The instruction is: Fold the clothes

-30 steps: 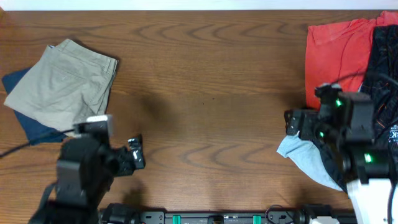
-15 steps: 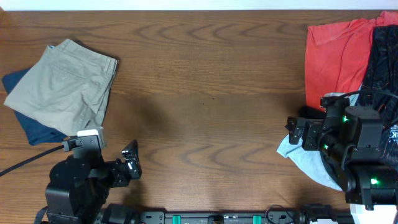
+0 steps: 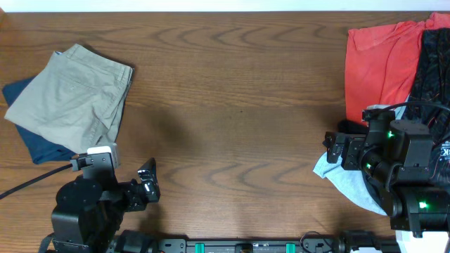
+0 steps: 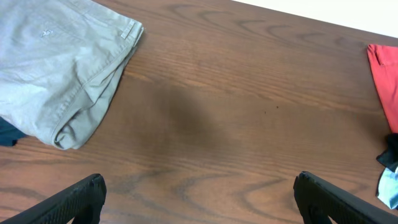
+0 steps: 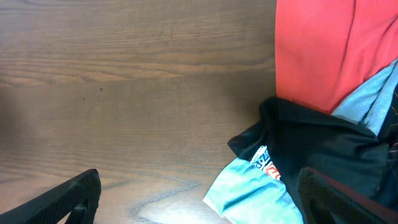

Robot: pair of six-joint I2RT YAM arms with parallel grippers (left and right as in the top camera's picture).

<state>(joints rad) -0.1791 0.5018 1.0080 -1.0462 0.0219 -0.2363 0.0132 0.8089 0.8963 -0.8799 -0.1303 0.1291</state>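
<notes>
The left gripper [image 3: 149, 183] is holding still near the folded shorts [image 3: 70, 98] at 10; the right gripper [image 3: 332, 149] is hovering by the 3 o'clock pile [image 3: 380, 70]; both jaws are gaping empty.

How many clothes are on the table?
5: khaki shorts on navy shorts at the left; red tee, black piece and light-blue piece at the right. More may hide there.

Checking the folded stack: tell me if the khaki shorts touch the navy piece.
Touching. The overhead view shows the khaki shorts lying directly on the navy piece, overlapping it.
</notes>
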